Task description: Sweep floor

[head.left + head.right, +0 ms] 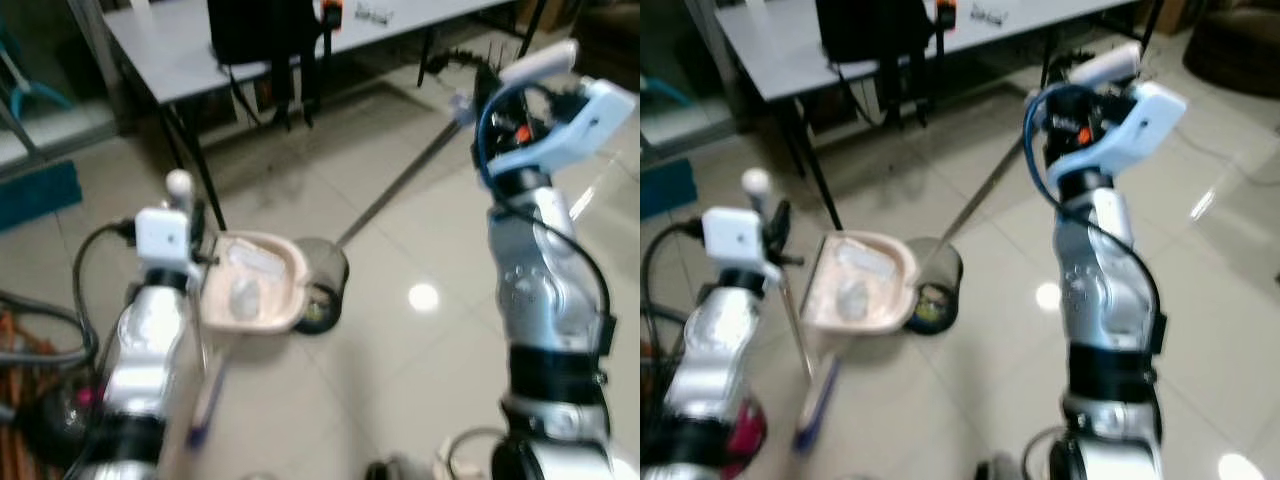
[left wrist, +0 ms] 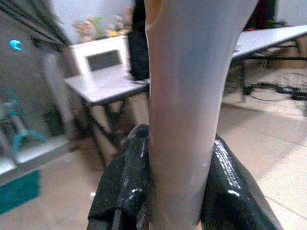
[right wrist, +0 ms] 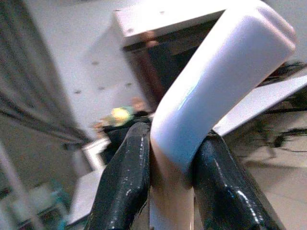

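Looked like an office or workroom to me.
Folding table [image 1: 180, 50], loose cables [image 1: 40, 330], shiny tiled floor [image 1: 400, 350].

From where I stood, the floor [image 1: 420, 360] was glossy pale tile that caught a round spot of ceiling light [image 1: 423, 296] at about four o'clock. A long grey table [image 1: 180, 50] on black legs ran across from eleven to one o'clock, with a black bag [image 1: 262, 30] resting on its top and dark cables [image 1: 455, 58] trailing under it. A teal mat [image 1: 38, 192] lay at nine o'clock, and a tangle of cords [image 1: 30, 350] sat at eight o'clock.
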Controlling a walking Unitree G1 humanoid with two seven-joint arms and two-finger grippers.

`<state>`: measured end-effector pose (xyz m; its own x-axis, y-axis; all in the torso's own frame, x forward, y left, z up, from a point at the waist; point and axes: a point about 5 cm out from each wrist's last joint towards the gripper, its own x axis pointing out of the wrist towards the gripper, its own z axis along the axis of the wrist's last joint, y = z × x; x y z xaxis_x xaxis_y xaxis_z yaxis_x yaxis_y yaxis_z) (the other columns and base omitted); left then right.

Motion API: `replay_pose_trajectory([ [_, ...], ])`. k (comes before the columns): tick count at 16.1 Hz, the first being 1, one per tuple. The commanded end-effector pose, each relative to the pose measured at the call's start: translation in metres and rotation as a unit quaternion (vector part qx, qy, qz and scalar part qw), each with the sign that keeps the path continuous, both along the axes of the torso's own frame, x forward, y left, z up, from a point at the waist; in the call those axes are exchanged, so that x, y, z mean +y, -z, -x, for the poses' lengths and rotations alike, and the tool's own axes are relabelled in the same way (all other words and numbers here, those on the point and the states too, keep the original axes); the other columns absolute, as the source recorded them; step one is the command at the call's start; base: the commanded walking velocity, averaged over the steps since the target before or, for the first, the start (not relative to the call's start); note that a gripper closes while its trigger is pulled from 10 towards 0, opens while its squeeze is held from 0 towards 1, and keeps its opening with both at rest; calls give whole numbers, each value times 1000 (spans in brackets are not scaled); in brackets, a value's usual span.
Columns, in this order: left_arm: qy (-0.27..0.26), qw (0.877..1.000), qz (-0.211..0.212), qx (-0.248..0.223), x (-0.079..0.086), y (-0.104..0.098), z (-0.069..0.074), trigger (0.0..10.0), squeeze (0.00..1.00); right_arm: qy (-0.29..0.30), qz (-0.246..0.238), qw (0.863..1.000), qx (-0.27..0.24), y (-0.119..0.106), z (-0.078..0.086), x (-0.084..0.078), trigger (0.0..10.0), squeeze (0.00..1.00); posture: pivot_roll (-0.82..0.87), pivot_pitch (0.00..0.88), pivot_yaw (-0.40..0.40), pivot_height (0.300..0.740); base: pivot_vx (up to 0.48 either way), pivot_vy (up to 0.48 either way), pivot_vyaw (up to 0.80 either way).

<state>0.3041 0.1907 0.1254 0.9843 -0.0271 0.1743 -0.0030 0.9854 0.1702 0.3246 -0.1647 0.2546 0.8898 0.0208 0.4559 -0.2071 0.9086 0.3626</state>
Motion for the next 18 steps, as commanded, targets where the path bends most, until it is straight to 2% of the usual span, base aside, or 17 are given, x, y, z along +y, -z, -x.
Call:
replay_pose_trajectory([
  [1,1,1000,-6,-19,2,-9,-1,10000,0,11,-2,999,-38,-16,4,-3,10000,0,19,59,30,740,465,0,0],
  [6,6,1000,-6,-13,1,-7,-1,10000,0,30,-21,999,-36,-15,3,-11,10000,0,20,65,31,740,469,0,0],
  [9,9,1000,-6,-1,0,-2,1,10000,0,49,-35,998,-35,-14,3,-22,10000,0,17,75,34,740,0,0,0],
  [18,8,1000,-6,7,0,1,1,10000,0,89,-34,995,-35,-12,1,-35,10000,0,18,80,33,740,0,0,0],
])
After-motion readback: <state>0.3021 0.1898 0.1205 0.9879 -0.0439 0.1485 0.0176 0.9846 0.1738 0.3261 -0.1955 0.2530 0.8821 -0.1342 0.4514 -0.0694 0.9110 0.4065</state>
